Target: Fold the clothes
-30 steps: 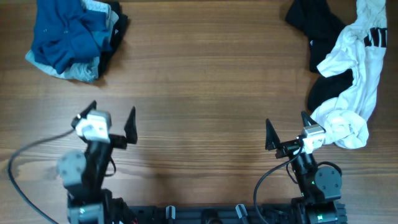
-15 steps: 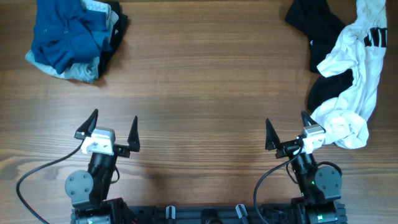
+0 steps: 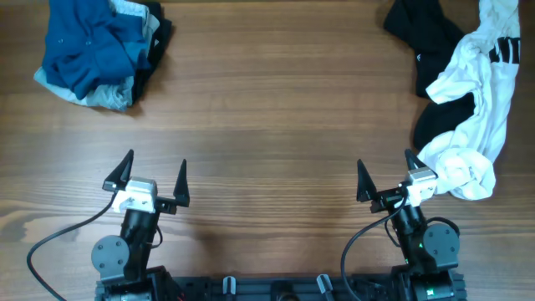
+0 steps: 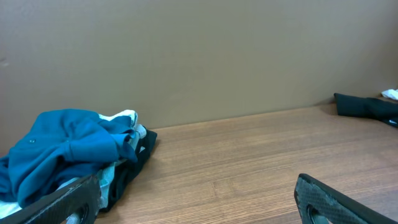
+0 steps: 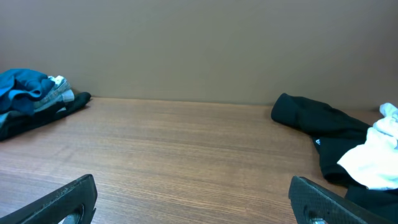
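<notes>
Your left gripper (image 3: 155, 163) is at 7 o'clock, jaws apart and empty; right gripper (image 3: 384, 167) is likewise at 5. The blue shirt (image 3: 88, 46) lies crumpled at 10, the white garment (image 3: 481, 100) and black garment (image 3: 422, 29) at 2. Folding is not yet begun.

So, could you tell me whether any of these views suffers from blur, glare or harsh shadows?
Overhead: sharp and evenly lit, with no glare on the table and no motion blur. Left wrist: flat, soft light, the blue shirt in focus. Right wrist: likewise clear, though the white garment at the right edge looks slightly washed out.
</notes>
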Tool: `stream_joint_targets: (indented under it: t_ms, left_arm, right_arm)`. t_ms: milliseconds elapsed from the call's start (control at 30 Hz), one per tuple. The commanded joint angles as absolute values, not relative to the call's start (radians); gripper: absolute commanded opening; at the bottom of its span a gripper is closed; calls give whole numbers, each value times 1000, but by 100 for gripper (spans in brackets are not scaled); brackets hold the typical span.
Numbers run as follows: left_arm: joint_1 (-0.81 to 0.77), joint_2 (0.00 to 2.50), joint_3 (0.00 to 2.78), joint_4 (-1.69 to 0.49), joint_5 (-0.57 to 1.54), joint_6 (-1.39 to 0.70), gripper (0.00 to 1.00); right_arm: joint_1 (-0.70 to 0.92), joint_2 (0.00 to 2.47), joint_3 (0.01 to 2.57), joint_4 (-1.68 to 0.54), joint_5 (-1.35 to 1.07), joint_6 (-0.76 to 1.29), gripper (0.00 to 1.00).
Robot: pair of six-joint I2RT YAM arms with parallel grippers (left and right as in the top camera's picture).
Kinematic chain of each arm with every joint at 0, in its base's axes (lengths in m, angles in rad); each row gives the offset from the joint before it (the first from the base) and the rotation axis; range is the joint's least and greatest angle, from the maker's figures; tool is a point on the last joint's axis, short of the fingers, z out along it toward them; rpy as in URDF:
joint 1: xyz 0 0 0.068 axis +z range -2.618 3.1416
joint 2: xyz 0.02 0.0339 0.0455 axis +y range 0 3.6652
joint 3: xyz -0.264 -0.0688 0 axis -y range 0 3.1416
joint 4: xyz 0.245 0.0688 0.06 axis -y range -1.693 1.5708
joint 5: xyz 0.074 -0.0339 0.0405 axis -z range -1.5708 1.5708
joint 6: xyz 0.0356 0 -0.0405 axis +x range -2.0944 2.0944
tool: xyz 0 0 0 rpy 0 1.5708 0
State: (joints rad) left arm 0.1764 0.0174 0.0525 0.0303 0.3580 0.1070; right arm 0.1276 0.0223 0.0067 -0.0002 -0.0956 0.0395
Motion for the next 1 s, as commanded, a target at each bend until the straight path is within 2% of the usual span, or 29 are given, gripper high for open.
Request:
stream_joint_targets:
  t_ms: [0,400,967]
  left_arm:
    - [171,3,23,35,368,96,100]
    - [172,3,6,-49,361,96,100]
    - [172,5,6,-46,359,97,100]
  right_arm:
    - [129,19,6,4,-81,28,100]
    - [129,19,6,4,-81,28,100]
    - [129,19,6,4,-81,28,100]
